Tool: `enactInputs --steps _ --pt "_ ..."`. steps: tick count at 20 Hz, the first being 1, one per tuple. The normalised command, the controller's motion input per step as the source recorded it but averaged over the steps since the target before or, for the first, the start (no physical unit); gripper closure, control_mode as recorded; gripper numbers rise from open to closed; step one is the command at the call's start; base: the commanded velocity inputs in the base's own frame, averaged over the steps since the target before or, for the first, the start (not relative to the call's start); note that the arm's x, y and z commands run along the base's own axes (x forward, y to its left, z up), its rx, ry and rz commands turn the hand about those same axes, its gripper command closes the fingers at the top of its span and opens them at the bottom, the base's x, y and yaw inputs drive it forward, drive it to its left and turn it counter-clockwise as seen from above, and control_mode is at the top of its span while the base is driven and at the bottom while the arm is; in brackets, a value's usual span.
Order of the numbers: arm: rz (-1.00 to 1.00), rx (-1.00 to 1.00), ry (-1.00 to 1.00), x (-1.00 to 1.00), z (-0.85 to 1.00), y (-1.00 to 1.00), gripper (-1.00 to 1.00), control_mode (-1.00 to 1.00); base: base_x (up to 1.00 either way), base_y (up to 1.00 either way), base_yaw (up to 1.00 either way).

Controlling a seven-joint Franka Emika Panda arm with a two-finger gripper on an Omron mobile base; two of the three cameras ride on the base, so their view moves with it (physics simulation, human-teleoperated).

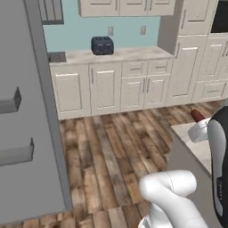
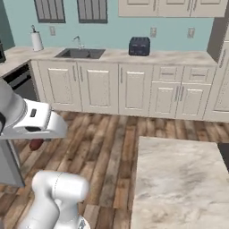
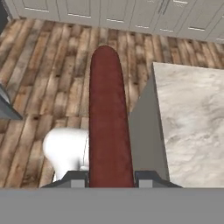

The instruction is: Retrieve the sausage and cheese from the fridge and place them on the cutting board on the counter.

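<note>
Lengthwise, sausage juts straight from claw.

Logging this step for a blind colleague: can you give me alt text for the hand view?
The tool is shut on the sausage, a red-brown rod pointing away from the camera. It hangs over wood floor, with the marbled counter on the right.

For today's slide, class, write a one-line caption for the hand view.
Fingers shut on the sausage, carried above the wooden floor beside the marbled counter.
</note>
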Motion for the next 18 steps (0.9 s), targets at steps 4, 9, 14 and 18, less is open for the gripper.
enactInputs --steps 4,9,14,18 --pt "0.00 0.00 0.00 0.00 0.00 0.00 1.00 1.00 0.96 0.00 -0.23" --pt "0.00 0.00 0.00 0.00 0.00 0.00 1.00 1.00 1.00 0.00 -0.02" --pt "0.00 0.00 0.00 0.00 0.00 0.00 1.00 1.00 1.00 0.00 0.00" --pt "0.00 0.00 0.00 0.00 0.00 0.00 1.00 1.00 1.00 0.00 0.00"
